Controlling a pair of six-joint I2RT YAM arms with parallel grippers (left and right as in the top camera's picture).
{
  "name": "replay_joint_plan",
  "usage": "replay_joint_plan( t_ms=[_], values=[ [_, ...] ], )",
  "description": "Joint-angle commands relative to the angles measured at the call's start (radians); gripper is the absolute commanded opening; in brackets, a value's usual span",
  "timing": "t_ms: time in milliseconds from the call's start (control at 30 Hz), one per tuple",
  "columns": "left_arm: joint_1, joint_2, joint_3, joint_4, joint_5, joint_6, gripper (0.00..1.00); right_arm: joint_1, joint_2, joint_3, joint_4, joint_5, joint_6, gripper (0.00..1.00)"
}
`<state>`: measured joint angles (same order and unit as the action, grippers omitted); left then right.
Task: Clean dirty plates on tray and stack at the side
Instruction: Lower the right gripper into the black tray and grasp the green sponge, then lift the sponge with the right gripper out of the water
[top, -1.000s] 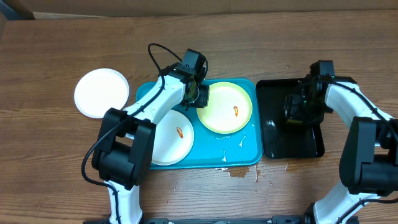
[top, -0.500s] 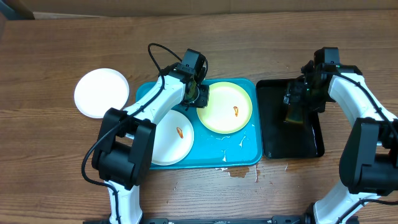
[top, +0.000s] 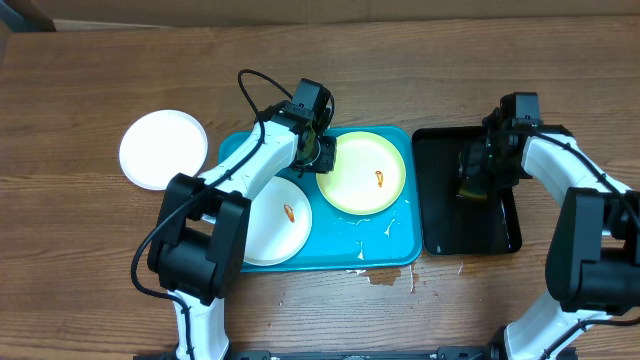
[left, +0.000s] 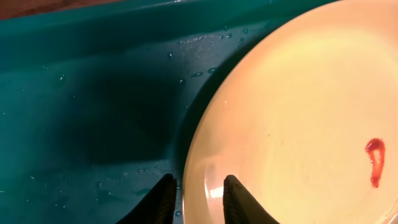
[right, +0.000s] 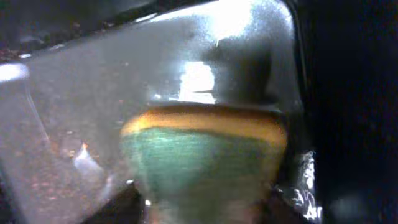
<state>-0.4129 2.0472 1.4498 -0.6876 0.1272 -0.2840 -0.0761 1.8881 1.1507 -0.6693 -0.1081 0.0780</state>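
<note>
Two plates lie in the turquoise tray (top: 400, 250). Nearest, in its lower left, is a white plate (top: 285, 235) with an orange smear (top: 289, 212) close to its middle, partly under the left arm. Beyond it, in the tray's upper right, sits the yellow-green plate (top: 360, 190), with its own red-orange mark (top: 380, 178) right of centre. The left end effector (top: 320, 152) is at that plate's upper-left edge. In the wrist view its fingers (left: 239, 202) stand a little apart, one over the wet tray floor and one over the plate, with the rim between them. Whether they actually pinch the rim cannot be told. At the right of the frame, the right end effector (top: 478, 172) is down in the black tray (top: 440, 230). It looks closed on a green-and-yellow sponge (right: 205, 155), though its wrist view is blurred. Off at the left, a third plate (top: 163, 150), white with no smear visible, rests on the table (top: 100, 280), apart from the tray.

The step in hand appears to be fetching the sponge while the plate is steadied. To do it well, the sponge should be held squarely, lifted clear of the black tray's rim, and carried across to land flat on the mark. The left side should hold the rim firmly but level, so wiping pressure neither spins nor tips the plate. The wipe should run away from the left fingers to keep the arms apart.
</note>
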Motion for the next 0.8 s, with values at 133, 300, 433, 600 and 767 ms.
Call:
replay_joint_plan(
  t_ms=[133,300,433,600,767],
  values=[
    [-0.007,0.010,0.007,0.001,-0.004,0.016,0.33,0.005,0.005,-0.006,-0.024,-0.051,0.003,0.53],
    [-0.007,0.010,0.007,0.001,-0.003,0.016,0.41,0.010,0.004,0.074,-0.173,-0.051,0.003,0.58],
    [-0.008,0.010,0.007,0.003,-0.003,0.015,0.41,0.028,0.004,0.085,-0.187,-0.038,-0.001,0.61],
    [-0.008,0.010,0.007,0.003,-0.003,0.015,0.41,0.037,0.005,0.082,-0.129,0.056,0.000,0.63],
    [-0.008,0.010,0.007,0.003,-0.003,0.015,0.40,0.037,0.005,0.063,-0.130,0.055,0.027,0.53]
  ],
)
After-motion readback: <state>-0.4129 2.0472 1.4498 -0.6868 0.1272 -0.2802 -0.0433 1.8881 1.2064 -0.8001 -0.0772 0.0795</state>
